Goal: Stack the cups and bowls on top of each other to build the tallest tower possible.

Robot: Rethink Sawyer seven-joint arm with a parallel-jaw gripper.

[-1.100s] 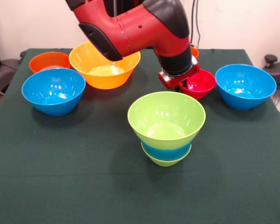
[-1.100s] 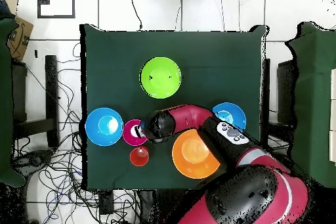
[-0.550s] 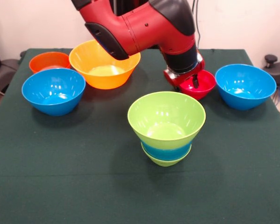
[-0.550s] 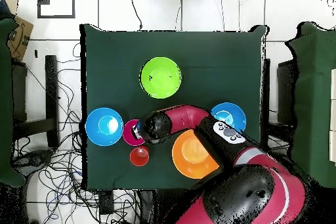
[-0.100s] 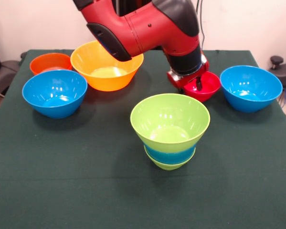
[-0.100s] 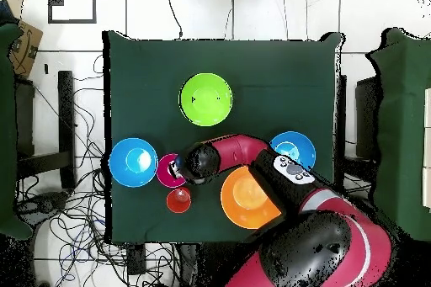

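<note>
The tower (image 5: 170, 129) stands mid-table: a lime green bowl nested on a blue one and a lime one; from above only its green top (image 6: 206, 98) shows. My gripper (image 5: 198, 85) dips into the near side of the small red-pink bowl (image 5: 207, 86), and in the overhead view the gripper (image 6: 180, 168) covers part of that bowl (image 6: 169, 170). Its grip is hidden by the wrist. An orange cup (image 6: 178, 201) stands beside the red-pink bowl; the arm hides it in the front view.
On the green table (image 5: 61, 167) stand a blue bowl (image 5: 250, 87) at the right, and another blue bowl (image 5: 54, 92), a large yellow-orange bowl (image 5: 107, 65) and a small orange bowl (image 5: 49, 62) at the left. The arm (image 6: 244, 153) crosses above the large bowl (image 6: 250, 197).
Over the last second the gripper has stayed at the red-pink bowl and opened. In the last half second it has barely moved. No bowl has moved.
</note>
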